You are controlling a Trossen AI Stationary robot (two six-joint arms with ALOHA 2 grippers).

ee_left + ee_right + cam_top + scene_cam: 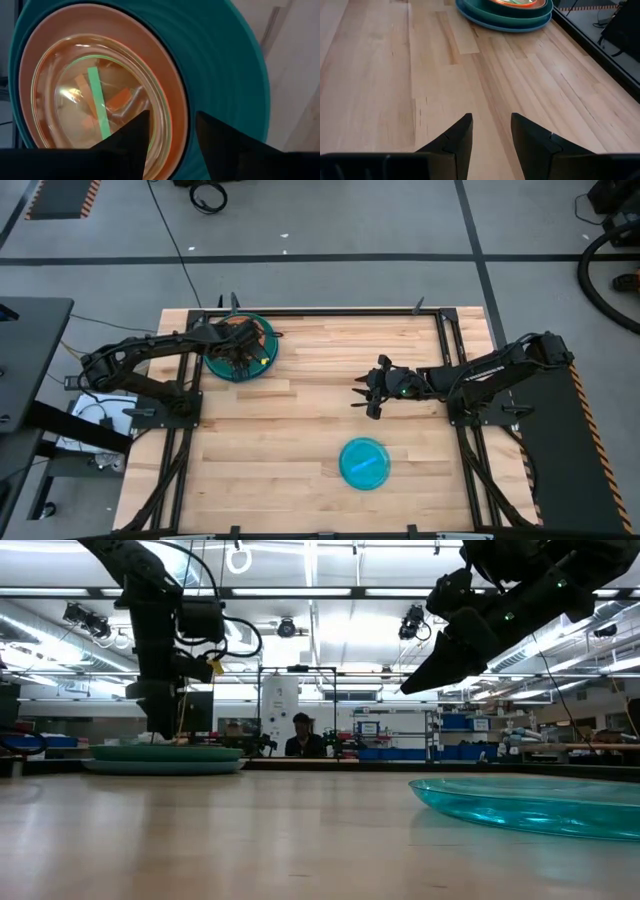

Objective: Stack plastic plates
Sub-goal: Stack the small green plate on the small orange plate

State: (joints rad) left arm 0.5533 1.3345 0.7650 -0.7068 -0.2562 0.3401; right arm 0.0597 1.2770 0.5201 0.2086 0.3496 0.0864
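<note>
A stack of plates [238,352] stands at the table's far left: a large blue plate at the bottom, a large teal one on it, then a tan one, and translucent orange and green small plates [95,90] on top. My left gripper [172,135] is open, pointing down over the stack's rim, one finger over the small plates and one over the teal plate. A translucent light blue plate [364,463] lies alone on the wood near the front edge and also shows in the low view [530,805]. My right gripper [365,390] is open and empty, well above mid-table. My left gripper stands open close over the stack, its fingers [135,130] on either side of the tan plate's rim. I cannot tell whether the fingertips touch the plates.
Black frame rails [445,350] run along the table's sides. Bare wood [470,75] lies between the stack and the light blue plate. A person [300,737] shows far behind the table in the low view.
</note>
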